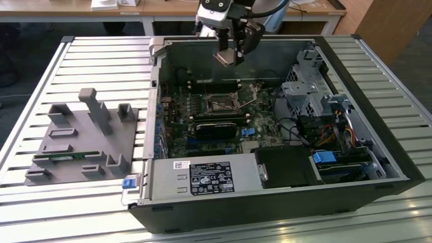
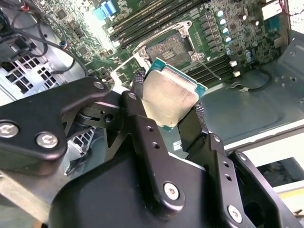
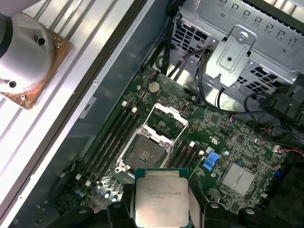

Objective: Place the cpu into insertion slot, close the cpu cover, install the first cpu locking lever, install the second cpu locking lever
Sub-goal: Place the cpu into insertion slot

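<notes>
Inside, the computer case [image 1: 270,212] is holding a green board [image 1: 177,137] with its insertion slot [image 3: 145,153] lying open; above, the gripper [image 1: 227,58] is pinching the cpu [image 2: 170,95].

An open computer case [image 1: 270,207] lies on a slatted table [image 1: 101,55]; a grey holder [image 1: 68,152] sits beside it, a power supply [image 1: 202,178] inside.

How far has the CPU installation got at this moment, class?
Done: the cpu is picked up, clamped in the gripper. In hand: it hangs above the open case, not yet seated. Left: the insertion slot is empty and the cpu cover stands open, so seating, closing and locking remain.
</notes>
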`<state>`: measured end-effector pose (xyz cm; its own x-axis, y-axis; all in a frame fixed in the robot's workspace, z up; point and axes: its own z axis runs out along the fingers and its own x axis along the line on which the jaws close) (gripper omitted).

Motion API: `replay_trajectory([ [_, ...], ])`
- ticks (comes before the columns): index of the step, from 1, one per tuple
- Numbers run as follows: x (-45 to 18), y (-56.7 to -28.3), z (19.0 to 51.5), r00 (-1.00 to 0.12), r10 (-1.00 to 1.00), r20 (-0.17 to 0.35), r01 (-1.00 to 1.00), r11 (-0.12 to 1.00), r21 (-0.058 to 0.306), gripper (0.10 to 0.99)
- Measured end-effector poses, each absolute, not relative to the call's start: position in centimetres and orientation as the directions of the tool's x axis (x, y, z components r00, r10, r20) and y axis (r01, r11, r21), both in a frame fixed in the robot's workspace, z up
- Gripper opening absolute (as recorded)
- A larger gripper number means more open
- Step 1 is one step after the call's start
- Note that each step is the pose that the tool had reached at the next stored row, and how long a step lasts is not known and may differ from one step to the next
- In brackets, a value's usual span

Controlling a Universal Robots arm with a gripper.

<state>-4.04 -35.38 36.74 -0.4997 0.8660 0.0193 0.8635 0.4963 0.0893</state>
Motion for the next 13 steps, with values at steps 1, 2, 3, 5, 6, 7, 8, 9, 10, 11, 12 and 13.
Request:
replay_trajectory([
  [1,-4.04,-35.38,36.74,-0.492,0.870,0.019,0.868,0.489,0.089,0.537],
  [2,-4.04,-35.38,36.73,-0.486,0.874,0.019,0.871,0.482,0.089,0.537],
  [3,-4.04,-35.38,36.72,-0.479,0.877,0.019,0.875,0.476,0.089,0.537],
  [5,-4.04,-35.38,36.70,-0.469,0.883,0.019,0.880,0.466,0.089,0.537],
  [6,-4.04,-35.38,36.67,-0.466,0.885,0.019,0.882,0.462,0.089,0.537],
  [7,-4.04,-35.37,36.65,-0.463,0.886,0.019,0.883,0.460,0.089,0.537],
  [8,-4.03,-35.37,36.63,-0.463,0.886,0.019,0.884,0.460,0.089,0.537],
  [9,-4.03,-35.37,36.59,-0.463,0.886,0.019,0.884,0.460,0.089,0.537],
  [10,-4.04,-35.38,36.54,-0.463,0.886,0.019,0.884,0.459,0.089,0.537],
  [11,-4.04,-35.38,36.51,-0.463,0.886,0.019,0.884,0.459,0.089,0.537],
  [12,-4.04,-35.38,36.47,-0.463,0.886,0.019,0.884,0.459,0.089,0.537],
  [13,-4.04,-35.38,36.45,-0.463,0.886,0.019,0.884,0.459,0.089,0.537],
])
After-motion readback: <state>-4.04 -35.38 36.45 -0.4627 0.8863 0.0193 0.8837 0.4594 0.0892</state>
